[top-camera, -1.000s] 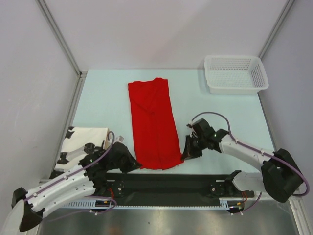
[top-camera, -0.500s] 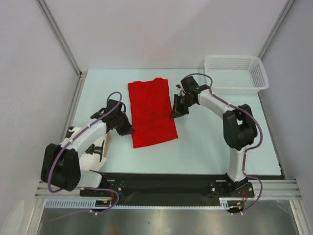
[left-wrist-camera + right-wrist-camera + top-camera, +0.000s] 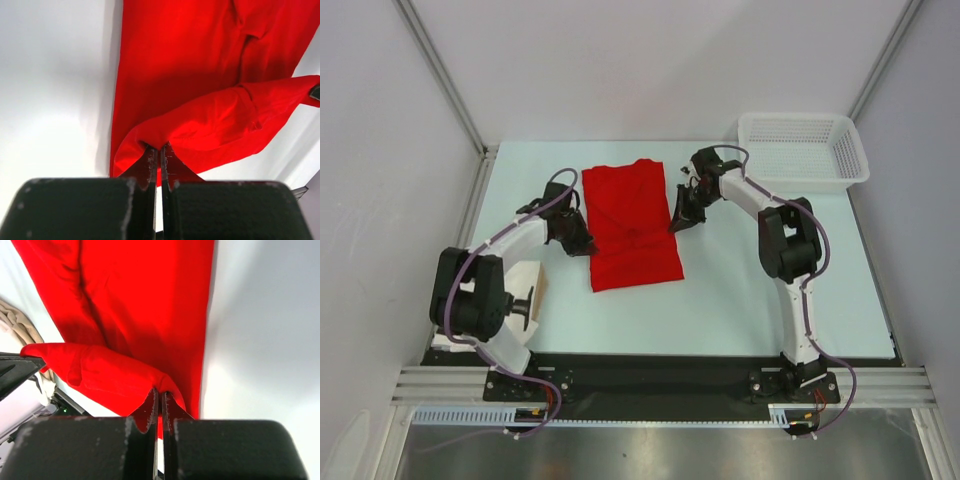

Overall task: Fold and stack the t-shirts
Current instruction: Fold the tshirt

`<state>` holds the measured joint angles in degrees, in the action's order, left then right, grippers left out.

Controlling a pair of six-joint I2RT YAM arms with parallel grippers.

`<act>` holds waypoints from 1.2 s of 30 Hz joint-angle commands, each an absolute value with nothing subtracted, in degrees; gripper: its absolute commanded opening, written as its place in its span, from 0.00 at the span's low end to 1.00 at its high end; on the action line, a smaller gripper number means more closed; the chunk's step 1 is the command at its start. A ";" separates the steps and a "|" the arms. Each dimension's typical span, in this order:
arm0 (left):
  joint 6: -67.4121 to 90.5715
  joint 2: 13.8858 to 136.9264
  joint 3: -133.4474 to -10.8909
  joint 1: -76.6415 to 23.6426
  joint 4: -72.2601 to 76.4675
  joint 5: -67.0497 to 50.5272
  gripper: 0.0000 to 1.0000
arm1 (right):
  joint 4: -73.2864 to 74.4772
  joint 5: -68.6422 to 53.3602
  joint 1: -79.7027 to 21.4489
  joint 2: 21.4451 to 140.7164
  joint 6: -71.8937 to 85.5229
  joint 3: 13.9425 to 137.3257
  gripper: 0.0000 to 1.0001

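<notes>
White basket (image 3: 805,180) apart from red t-shirt (image 3: 630,225)

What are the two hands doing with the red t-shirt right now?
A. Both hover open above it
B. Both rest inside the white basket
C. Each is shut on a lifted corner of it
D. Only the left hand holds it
C: in the wrist views the left hand and the right hand each pinch a raised corner of the red t-shirt, one on either side of it.
</notes>
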<state>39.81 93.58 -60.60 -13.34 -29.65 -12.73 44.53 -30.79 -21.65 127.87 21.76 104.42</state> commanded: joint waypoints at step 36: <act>39.29 97.83 -68.73 -10.19 -28.38 -8.19 0.45 | 56.75 -30.17 -19.16 140.53 20.05 130.38 0.40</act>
<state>39.27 100.79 -65.52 -10.92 -28.69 -11.60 50.24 -34.41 -19.88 139.52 20.88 121.78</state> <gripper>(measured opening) 0.371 0.371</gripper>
